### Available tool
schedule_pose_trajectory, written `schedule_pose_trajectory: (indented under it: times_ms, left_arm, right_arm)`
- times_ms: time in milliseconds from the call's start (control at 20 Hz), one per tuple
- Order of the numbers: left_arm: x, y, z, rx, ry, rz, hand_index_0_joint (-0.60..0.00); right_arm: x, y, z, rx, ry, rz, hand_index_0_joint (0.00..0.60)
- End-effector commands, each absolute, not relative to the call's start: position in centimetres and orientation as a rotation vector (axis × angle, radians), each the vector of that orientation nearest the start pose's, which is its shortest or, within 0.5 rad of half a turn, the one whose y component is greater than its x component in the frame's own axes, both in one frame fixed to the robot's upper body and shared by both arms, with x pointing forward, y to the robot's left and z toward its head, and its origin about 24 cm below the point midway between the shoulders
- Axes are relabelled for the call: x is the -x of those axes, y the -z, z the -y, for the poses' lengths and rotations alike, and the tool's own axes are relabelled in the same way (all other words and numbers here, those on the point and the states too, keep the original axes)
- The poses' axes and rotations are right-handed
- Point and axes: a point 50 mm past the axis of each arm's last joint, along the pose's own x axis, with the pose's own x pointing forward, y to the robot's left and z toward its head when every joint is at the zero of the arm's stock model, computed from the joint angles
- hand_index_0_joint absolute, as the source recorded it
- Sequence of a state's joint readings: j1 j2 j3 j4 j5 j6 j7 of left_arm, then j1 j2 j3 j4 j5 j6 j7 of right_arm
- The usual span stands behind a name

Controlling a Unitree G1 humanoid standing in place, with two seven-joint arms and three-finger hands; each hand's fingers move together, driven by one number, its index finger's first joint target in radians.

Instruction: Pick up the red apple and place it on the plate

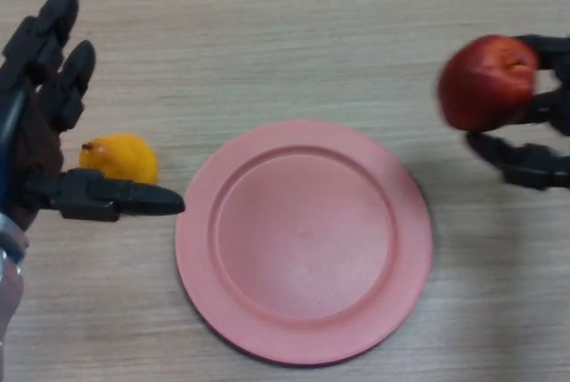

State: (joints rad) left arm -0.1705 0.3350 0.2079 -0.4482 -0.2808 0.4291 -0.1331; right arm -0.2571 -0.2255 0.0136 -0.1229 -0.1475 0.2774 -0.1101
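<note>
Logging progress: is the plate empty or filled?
Empty: the plate is bare; the apple is in the right hand beside it.

- The left hand (40, 124) is black, built of thick, blocky segments with rounded tips on its fingers.
- Its thumb is a long, squared black bar with a blunt, slightly glossy end.
- The palm area looks dark with a faint reddish-brown tone between the black parts.
- Below it, at the near left edge, a silvery-grey metal wrist section shows.
- The right hand (534, 146) is likewise black, with chunky, angular finger segments.
</note>
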Motion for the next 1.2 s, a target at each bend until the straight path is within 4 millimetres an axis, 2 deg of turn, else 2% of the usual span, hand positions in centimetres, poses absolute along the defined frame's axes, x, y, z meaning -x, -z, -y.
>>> schedule_pose_trajectory:
  times_ms: [50, 150, 300, 350, 400, 450, 500, 550, 600, 650, 700, 750, 800, 850, 950, 1100, 1200]
  left_arm:
    - [-25.4, -20.7, -21.8, -0.159, 0.058, 0.456, 0.000]
    - [-25.6, -21.0, -22.3, -0.083, 0.040, 0.436, 0.000]
    - [-25.6, -20.7, -22.6, -0.053, 0.047, 0.393, 0.000]
    - [-25.6, -20.6, -22.8, -0.048, 0.040, 0.394, -0.050]
    - [-25.6, -20.6, -22.8, -0.050, 0.036, 0.395, -0.150]
    - [-25.7, -20.5, -23.0, -0.054, 0.024, 0.398, -0.300]
    - [-25.7, -20.4, -23.2, -0.060, 0.013, 0.400, -0.400]
    - [-25.7, -20.2, -23.4, -0.091, 0.006, 0.397, -0.452]
    - [-25.7, -20.1, -23.3, -0.105, 0.009, 0.394, -0.352]
    - [-25.7, -19.8, -23.1, -0.146, 0.016, 0.390, -0.203]
    - [-25.6, -19.5, -22.9, -0.176, 0.023, 0.384, -0.102]
    - [-25.6, -19.6, -22.8, -0.177, 0.025, 0.383, -0.077]
    - [-25.5, -19.6, -22.7, -0.177, 0.026, 0.383, -0.060]
    - [-25.3, -20.0, -22.8, -0.179, 0.029, 0.390, -0.034]
    - [-24.9, -19.7, -22.6, -0.207, 0.026, 0.396, 0.000]
    - [-24.3, -18.5, -21.8, -0.155, 0.032, 0.363, 0.000]
    - [-23.9, -18.2, -21.5, -0.160, 0.053, 0.366, 0.000]
  right_arm:
    - [-29.3, -14.3, 15.8, 0.401, 0.161, 0.268, 0.600]
    - [-29.2, -12.8, 13.7, 0.470, 0.149, 0.240, 0.600]
    - [-29.0, -11.2, 12.5, 0.519, 0.143, 0.221, 0.600]
    - [-28.9, -10.6, 12.1, 0.528, 0.126, 0.201, 0.600]
    - [-28.8, -10.6, 12.0, 0.529, 0.116, 0.198, 0.600]
    - [-28.6, -10.3, 11.5, 0.522, 0.074, 0.190, 0.600]
    - [-28.4, -10.1, 11.1, 0.512, 0.032, 0.182, 0.600]
    - [-28.0, -9.9, 10.4, 0.495, -0.031, 0.175, 0.600]
    - [-27.9, -9.9, 10.3, 0.490, -0.045, 0.176, 0.600]
    - [-27.6, -10.2, 9.9, 0.473, -0.072, 0.190, 0.600]
    - [-27.3, -10.4, 9.5, 0.451, -0.094, 0.204, 0.600]
    - [-27.2, -10.7, 9.4, 0.437, -0.101, 0.212, 0.450]
    - [-27.2, -11.0, 9.2, 0.424, -0.107, 0.221, 0.350]
    - [-26.9, -11.8, 9.0, 0.397, -0.125, 0.245, 0.200]
    - [-25.8, -14.0, 9.1, 0.323, -0.169, 0.296, 0.000]
    - [-25.2, -15.4, 10.3, 0.285, -0.167, 0.327, 0.000]
    - [-25.6, -16.2, 11.1, 0.300, -0.165, 0.331, 0.000]
